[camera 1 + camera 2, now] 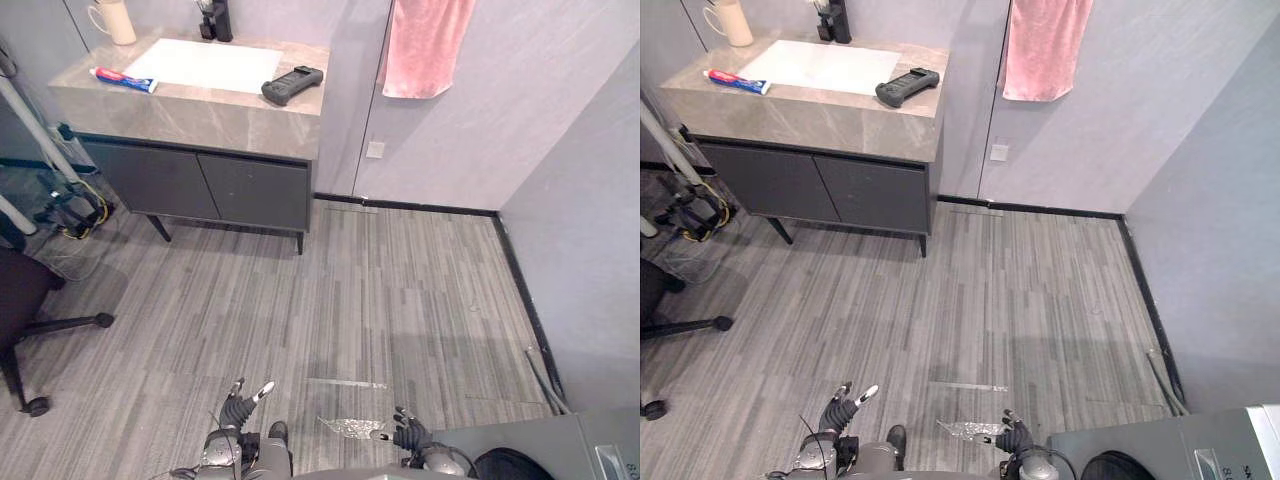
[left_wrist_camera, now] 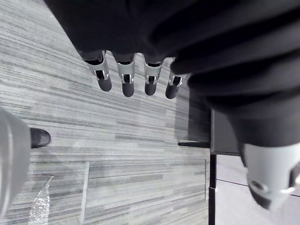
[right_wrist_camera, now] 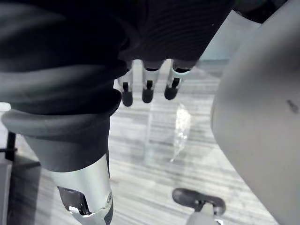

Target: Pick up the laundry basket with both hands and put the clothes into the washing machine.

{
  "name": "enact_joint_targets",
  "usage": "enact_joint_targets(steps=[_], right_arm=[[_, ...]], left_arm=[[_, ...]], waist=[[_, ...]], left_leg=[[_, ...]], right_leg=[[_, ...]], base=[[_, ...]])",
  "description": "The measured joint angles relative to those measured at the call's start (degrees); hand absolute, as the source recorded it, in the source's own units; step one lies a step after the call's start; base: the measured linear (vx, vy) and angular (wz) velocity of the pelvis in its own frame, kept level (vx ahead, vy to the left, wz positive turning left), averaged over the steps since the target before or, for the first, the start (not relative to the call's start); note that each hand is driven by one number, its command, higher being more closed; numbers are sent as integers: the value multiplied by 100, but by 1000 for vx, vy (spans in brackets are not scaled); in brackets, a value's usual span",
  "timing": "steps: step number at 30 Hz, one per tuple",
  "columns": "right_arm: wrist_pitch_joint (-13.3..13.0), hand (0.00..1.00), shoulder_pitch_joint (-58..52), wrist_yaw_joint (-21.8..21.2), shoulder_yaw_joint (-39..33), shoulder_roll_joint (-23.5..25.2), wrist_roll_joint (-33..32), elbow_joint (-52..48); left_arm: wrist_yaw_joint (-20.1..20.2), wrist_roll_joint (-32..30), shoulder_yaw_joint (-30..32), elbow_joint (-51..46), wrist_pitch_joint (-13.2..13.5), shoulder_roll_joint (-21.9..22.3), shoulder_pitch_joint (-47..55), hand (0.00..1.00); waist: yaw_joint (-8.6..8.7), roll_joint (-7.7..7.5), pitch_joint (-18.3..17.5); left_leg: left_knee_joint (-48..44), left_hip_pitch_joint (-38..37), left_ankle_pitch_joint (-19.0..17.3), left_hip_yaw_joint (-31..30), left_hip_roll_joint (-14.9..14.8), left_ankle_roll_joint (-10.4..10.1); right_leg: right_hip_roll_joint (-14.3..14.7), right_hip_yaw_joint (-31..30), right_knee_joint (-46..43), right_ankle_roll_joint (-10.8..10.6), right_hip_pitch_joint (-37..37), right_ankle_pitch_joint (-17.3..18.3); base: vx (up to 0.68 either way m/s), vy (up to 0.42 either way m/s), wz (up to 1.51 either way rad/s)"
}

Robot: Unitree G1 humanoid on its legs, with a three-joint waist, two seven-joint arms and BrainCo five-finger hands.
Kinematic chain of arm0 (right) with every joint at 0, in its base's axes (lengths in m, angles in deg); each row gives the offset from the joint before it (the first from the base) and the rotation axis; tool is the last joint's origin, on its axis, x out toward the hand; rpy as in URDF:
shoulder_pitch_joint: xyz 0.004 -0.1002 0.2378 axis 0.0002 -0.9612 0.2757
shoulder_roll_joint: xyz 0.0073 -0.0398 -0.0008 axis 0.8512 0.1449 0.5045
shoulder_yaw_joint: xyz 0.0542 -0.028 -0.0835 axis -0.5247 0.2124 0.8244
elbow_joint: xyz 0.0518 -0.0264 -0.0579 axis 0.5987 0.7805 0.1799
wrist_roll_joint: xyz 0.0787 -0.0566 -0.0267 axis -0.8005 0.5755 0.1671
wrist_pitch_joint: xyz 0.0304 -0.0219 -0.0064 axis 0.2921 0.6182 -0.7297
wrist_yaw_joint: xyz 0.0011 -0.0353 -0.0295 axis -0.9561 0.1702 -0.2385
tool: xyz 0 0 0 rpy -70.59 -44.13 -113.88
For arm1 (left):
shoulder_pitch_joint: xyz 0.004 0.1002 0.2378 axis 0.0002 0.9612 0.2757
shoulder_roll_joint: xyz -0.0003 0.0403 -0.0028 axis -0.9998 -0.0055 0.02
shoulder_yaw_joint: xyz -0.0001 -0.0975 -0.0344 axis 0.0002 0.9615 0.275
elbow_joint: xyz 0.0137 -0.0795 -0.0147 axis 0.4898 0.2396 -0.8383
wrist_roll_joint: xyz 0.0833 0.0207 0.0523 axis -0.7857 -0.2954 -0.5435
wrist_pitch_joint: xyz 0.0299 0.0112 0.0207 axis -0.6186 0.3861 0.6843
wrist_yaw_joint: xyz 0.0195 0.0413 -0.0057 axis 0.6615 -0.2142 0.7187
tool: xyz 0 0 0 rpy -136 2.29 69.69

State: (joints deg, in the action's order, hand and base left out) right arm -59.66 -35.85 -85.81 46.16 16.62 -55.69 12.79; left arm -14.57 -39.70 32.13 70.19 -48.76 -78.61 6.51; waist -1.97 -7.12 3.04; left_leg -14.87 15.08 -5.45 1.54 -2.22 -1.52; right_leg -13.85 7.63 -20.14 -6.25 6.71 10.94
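Note:
My left hand [image 1: 238, 404] hangs low at the bottom of the eye views, over the grey plank floor. Its fingers [image 2: 126, 77] are relaxed and hold nothing, with the thumb [image 2: 269, 173] apart. My right hand [image 1: 410, 436] is at the bottom right of centre, fingers [image 3: 147, 86] loose and empty above the floor. Just right of it is the grey top of the washing machine [image 1: 530, 440], with a dark round part [image 1: 508, 466] at its near edge.
A crumpled clear wrapper [image 1: 350, 427] lies on the floor between my hands. Far left stands a vanity cabinet [image 1: 200, 180] with a white sink [image 1: 205, 65]. A pink towel [image 1: 425, 45] hangs on the back wall. An office chair [image 1: 25, 300] and cables are at the left.

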Motion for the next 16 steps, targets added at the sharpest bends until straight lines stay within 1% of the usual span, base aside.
enact_joint_targets(steps=[1, 2, 3, 4, 5, 6, 7, 8, 10, 11, 14, 16], right_arm=[[-21, 0, 19, 10, 11, -54, -25, 33], [-54, 0, 59, 23, 52, -137, -25, 61], [-84, 0, 62, 34, 62, -167, -24, 78], [-106, 0, 52, 87, 126, -208, -19, 148], [-109, 0, 50, 110, 160, -226, -14, 186], [-106, 0, 58, 111, 157, -241, 8, 236], [-110, 0, 57, 107, 159, -297, 59, 368], [-109, 0, 55, 105, 160, -311, 88, 386], [-89, 0, 37, 87, 165, -405, 257, 494], [-82, 0, 28, 78, 155, -467, 258, 542], [-61, 0, 25, 77, 152, -589, 259, 594], [-59, 0, 24, 77, 147, -626, 258, 594]], left_arm=[[-7, 48, -63, 33, 37, 0, 1, 0], [-14, 95, -103, 106, 43, -26, -15, 0], [-14, 133, -104, 128, 43, -28, -11, 0], [-14, 251, -115, 196, 82, -41, 12, 0], [-9, 416, -115, 306, 124, -132, -8, 0], [11, 493, -109, 348, 129, -162, -25, 0], [59, 648, -92, 354, 140, -224, -9, 0], [93, 686, -93, 368, 141, -229, 3, 0], [201, 803, -88, 555, 148, -241, 6, 0], [255, 843, -86, 675, 144, -228, 9, 0], [306, 932, -87, 849, 136, -96, 25, 0], [391, 981, -86, 899, 136, -39, 14, 0]], waist=[[7, 98, 20], [1, 194, 64], [14, 278, 81], [101, 291, 10], [115, 200, -34], [112, 172, -65], [106, 160, -116], [108, 149, -136], [115, 219, -166], [123, 275, -207], [132, 399, -282], [140, 420, -296]], left_leg=[[5, -34, 3, -26, -101, -38], [7, -157, 25, -55, -198, -42], [21, -204, 29, -76, -257, -48], [32, -213, 28, -140, -282, -53], [50, -205, 34, -160, -219, -64], [88, -210, 53, -162, -172, -94], [267, -282, 127, -157, -185, -183], [343, -323, 163, -151, -188, -205], [745, -498, 373, -99, -218, -276], [1091, -626, 563, -44, -272, -318], [1866, -1017, 969, 18, -434, -424], [2032, -1115, 1033, 28, -478, -446]], right_leg=[[104, -12, -235, 125, 102, -155], [233, -91, -529, 206, 200, -357], [293, -153, -562, 236, 233, -379], [370, -174, -215, 175, 94, -246], [396, -138, 306, 155, -74, -277], [389, -142, 480, 134, -166, -276], [433, -139, 868, 88, -336, -309], [439, -140, 960, 74, -380, -317], [478, -149, 1213, 35, -458, -345], [527, -158, 1290, -2, -446, -375], [695, -189, 1353, 12, -453, -399], [744, -217, 1365, 47, -457, -427]], base=[[148, -9, -10], [172, 8, -5], [188, -14, 6], [175, -56, 24], [134, -80, 24], [101, -71, 9], [63, -52, -5], [56, -95, -12], [14, -108, -15], [-14, -82, -19], [-50, -112, -18], [-55, -56, -7]])
